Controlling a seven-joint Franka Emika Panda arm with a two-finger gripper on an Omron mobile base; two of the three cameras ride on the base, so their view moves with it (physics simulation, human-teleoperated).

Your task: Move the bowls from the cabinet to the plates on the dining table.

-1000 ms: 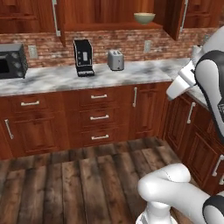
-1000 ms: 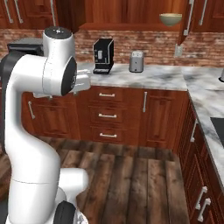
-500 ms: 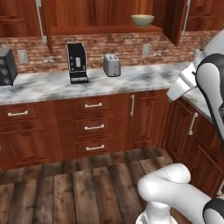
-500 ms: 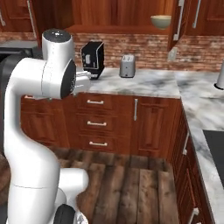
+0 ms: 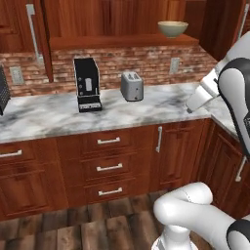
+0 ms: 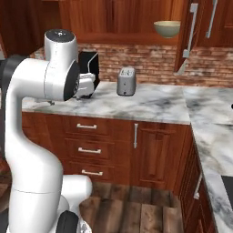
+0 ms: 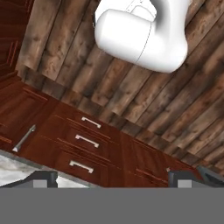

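A tan-beige bowl [image 5: 172, 28] [image 6: 167, 28] sits on the shelf of the open dark red-brown cabinet [image 5: 122, 19] [image 6: 118, 18], high above the counter. The cabinet's doors stand swung out, each with a long silver bar handle [image 5: 32, 28] [image 6: 191, 27]. My gripper [image 7: 114, 178] is open with nothing between its fingers; it points down at the wood floor and the low drawers, far below the bowl. The arm is folded close to the base. The plates and the dining table are out of view.
On the marble counter [image 5: 49, 117] [image 6: 150, 102] stand a black coffee machine [image 5: 88, 84] and a silver toaster [image 5: 132, 86] [image 6: 126, 81]. Drawers [image 5: 108, 166] lie below. The counter turns a corner at the right [image 6: 214, 136]. Wood floor [image 7: 87, 65] stretches in front.
The whole picture has shifted and grown: the base has driven closer to the counter below the open cabinet. The gripper stays open.
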